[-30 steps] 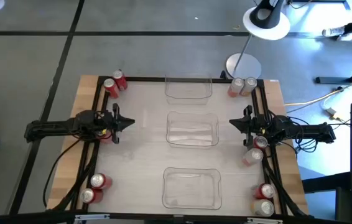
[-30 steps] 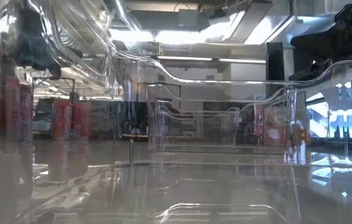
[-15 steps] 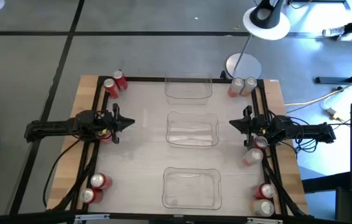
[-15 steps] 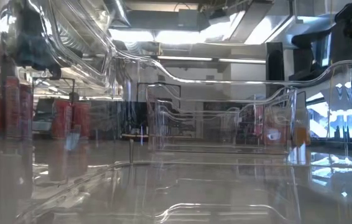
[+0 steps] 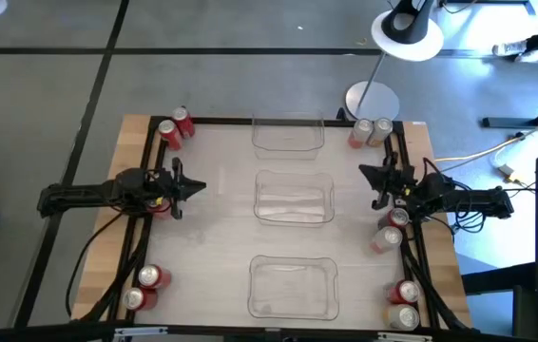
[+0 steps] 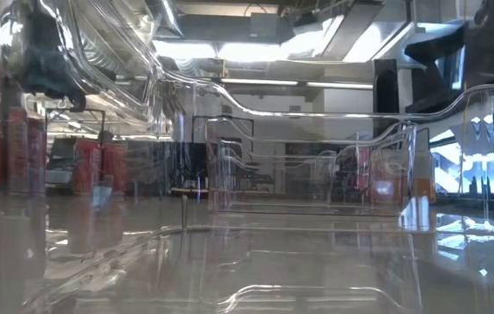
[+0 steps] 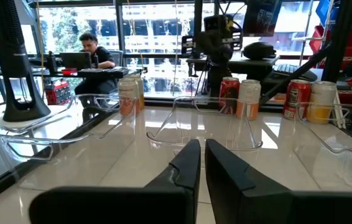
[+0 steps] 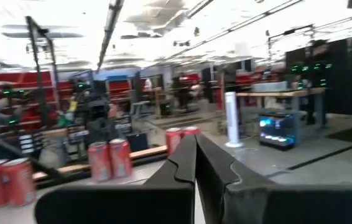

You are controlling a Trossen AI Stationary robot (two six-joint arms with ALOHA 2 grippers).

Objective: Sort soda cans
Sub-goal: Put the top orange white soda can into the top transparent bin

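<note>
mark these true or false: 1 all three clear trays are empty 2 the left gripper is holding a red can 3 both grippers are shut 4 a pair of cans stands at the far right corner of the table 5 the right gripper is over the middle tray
1. True. The far tray, middle tray and near tray hold no cans.
2. False. The left gripper is shut on nothing.
3. True. The right gripper is shut too.
4. True. Two cans stand there.
5. False. It sits to the right of the middle tray, near the table's right edge.
</note>
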